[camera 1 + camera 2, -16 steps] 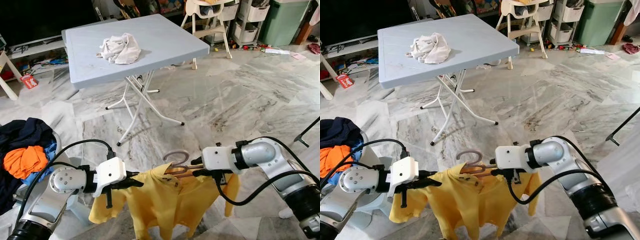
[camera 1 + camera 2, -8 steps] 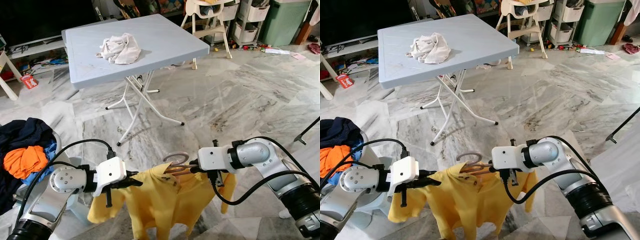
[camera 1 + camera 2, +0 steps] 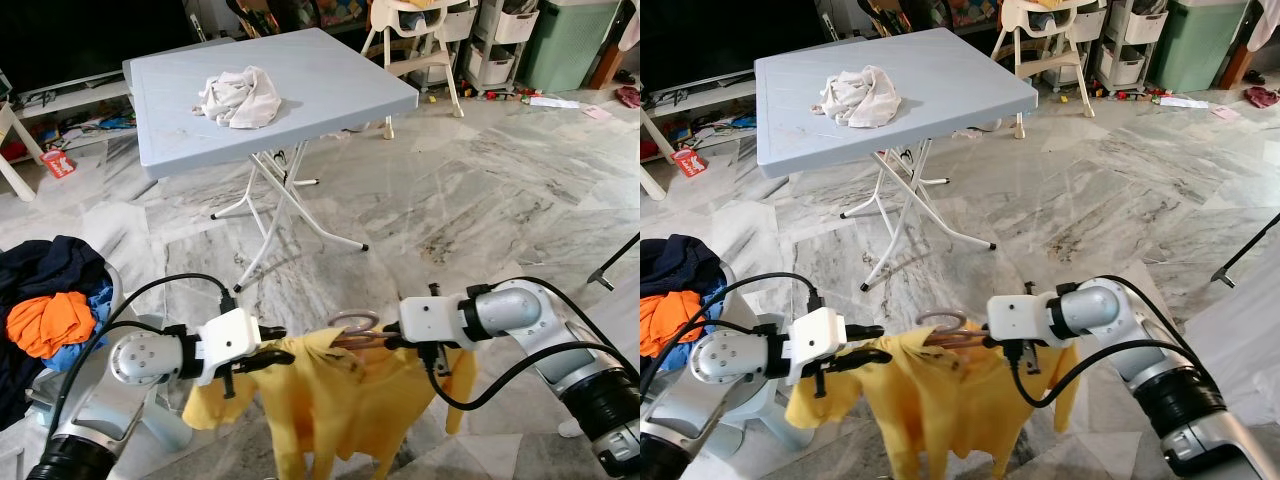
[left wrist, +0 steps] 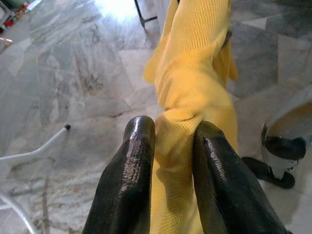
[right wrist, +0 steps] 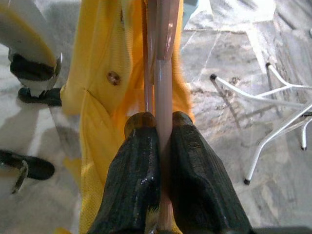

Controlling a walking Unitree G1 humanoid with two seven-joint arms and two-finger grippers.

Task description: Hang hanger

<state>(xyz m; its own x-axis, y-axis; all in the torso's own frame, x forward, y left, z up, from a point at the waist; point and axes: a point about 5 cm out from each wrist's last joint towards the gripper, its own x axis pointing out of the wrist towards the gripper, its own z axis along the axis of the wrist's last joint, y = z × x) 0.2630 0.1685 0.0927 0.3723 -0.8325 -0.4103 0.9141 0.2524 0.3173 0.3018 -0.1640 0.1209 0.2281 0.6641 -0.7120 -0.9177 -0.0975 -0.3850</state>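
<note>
Most of the hanger is hidden inside a yellow shirt. Only its round pink hook and a short bit of its bar can be seen above the collar. The bottom of the shirt is cut off by the edge of the eye views, so its full length cannot be told.

The hanger is pale pink and thin. It is held low in front of the robot, between the two arms, above the marble floor. In the right wrist view, the bar is pinched between the two black fingers of the right gripper, which are pressed close on it. The shirt is bright yellow, with a small brown button near the collar. In the left wrist view, a fold of the shirt's shoulder lies loose between the open fingers of the left gripper. The shirt is between the two grippers and hangs down in folds.

Farther back a grey folding table is seen, with a crumpled white cloth lying on it. A heap of dark, orange and blue clothes is seen at the robot's left. A high chair and a green bin are seen behind the table. A thin black bar is cut off at the right edge.
</note>
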